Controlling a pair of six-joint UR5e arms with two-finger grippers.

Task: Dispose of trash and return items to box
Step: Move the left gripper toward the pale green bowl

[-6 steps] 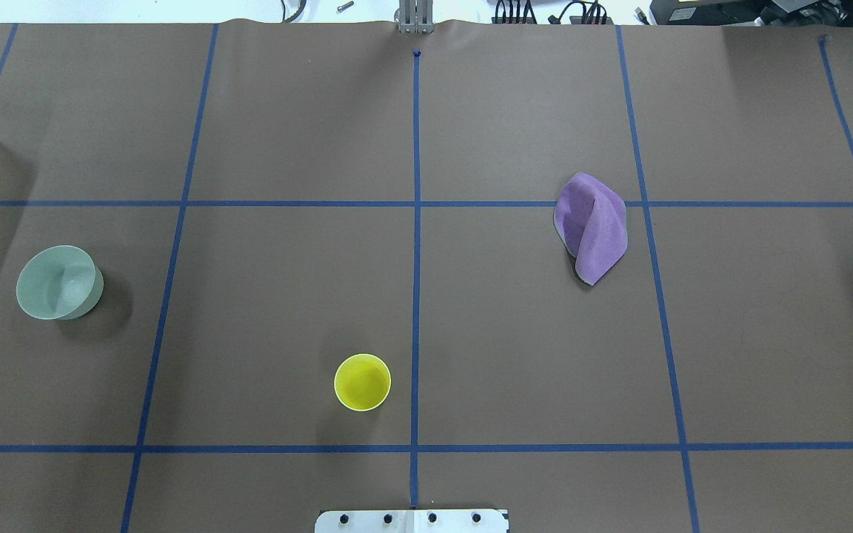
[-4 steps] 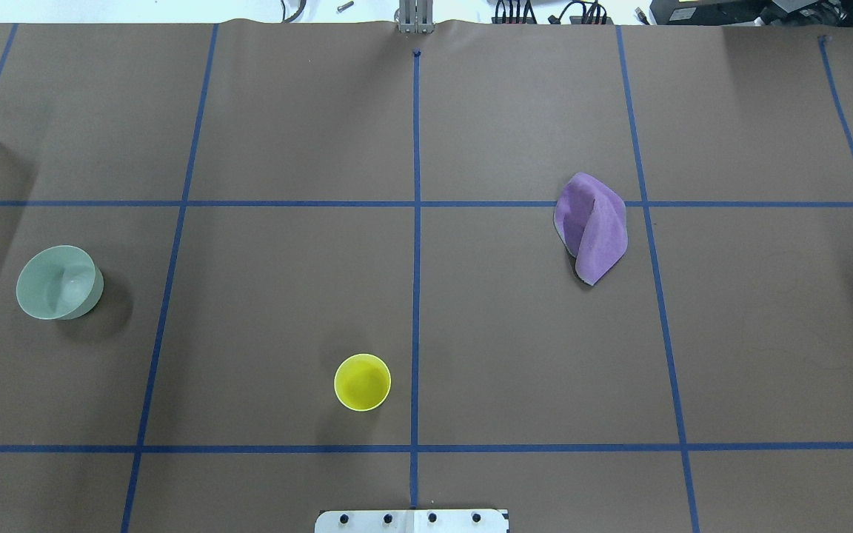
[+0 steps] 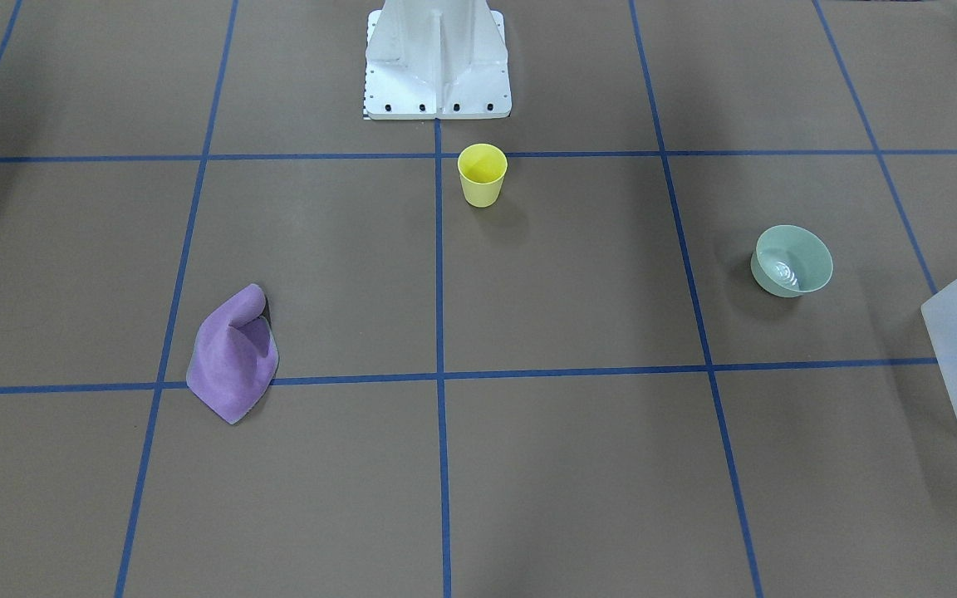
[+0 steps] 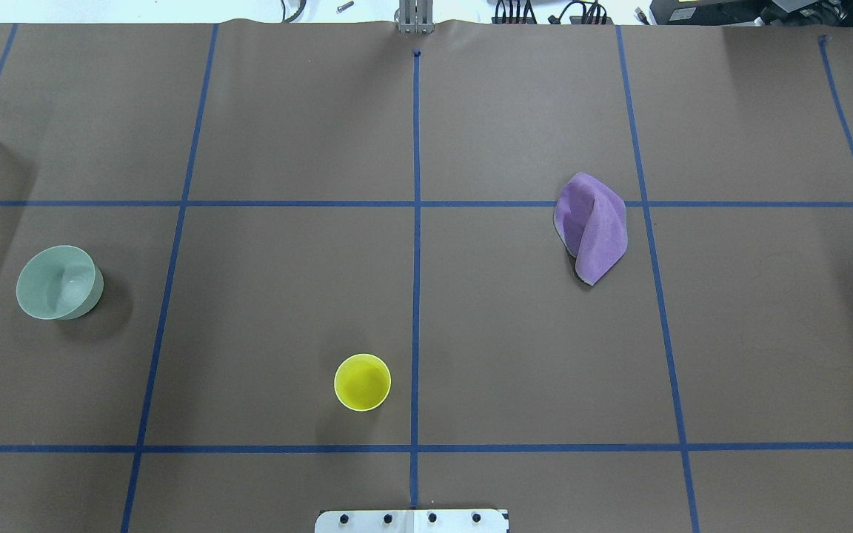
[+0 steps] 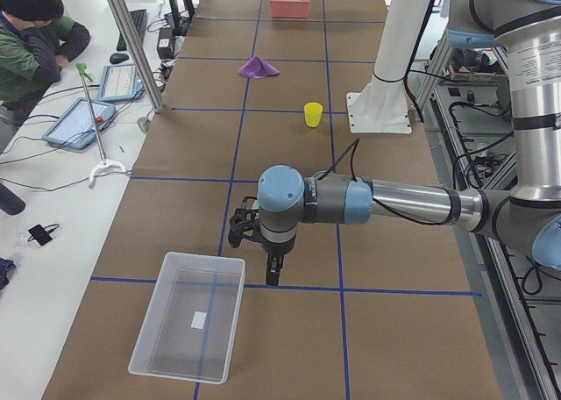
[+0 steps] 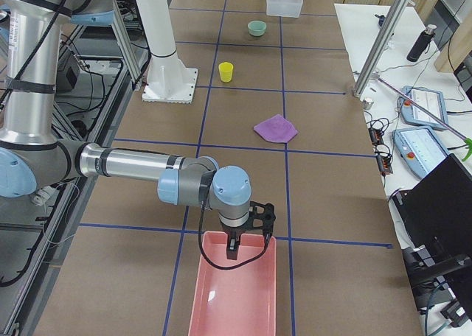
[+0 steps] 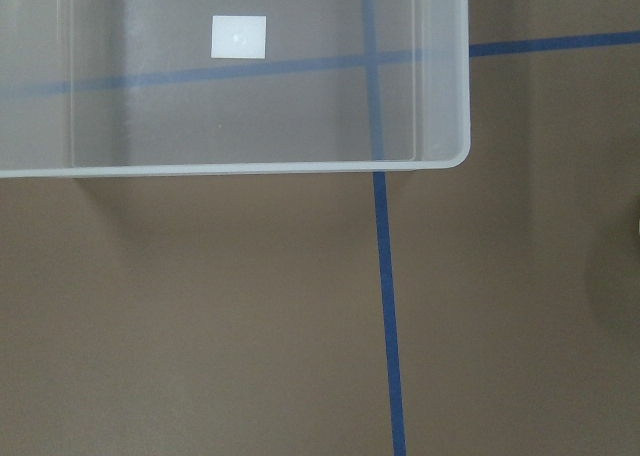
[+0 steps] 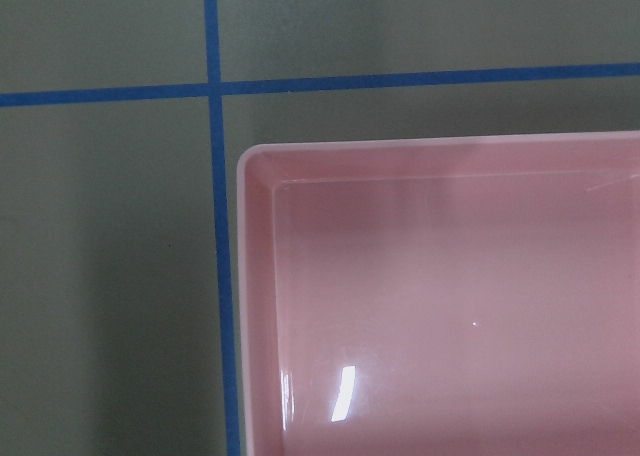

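The yellow cup (image 4: 362, 382) stands upright near the robot base, left of the centre line. The mint-green bowl (image 4: 56, 282) sits at the table's left. The translucent box (image 3: 956, 365) lies past the bowl at the left end; it fills the top of the left wrist view (image 7: 250, 166). My left gripper (image 5: 256, 258) hangs just beside the box's long side and shows only in the exterior left view. My right gripper (image 6: 249, 240) hangs over the far end of a pink bin (image 6: 198, 284) and shows only in the exterior right view. I cannot tell whether either is open or shut.
A crumpled purple cloth (image 4: 592, 226) lies right of centre. The white robot base (image 3: 437, 62) stands at the table's near edge. The pink bin's corner shows in the right wrist view (image 8: 242, 276). An operator (image 5: 35, 40) sits beside the table.
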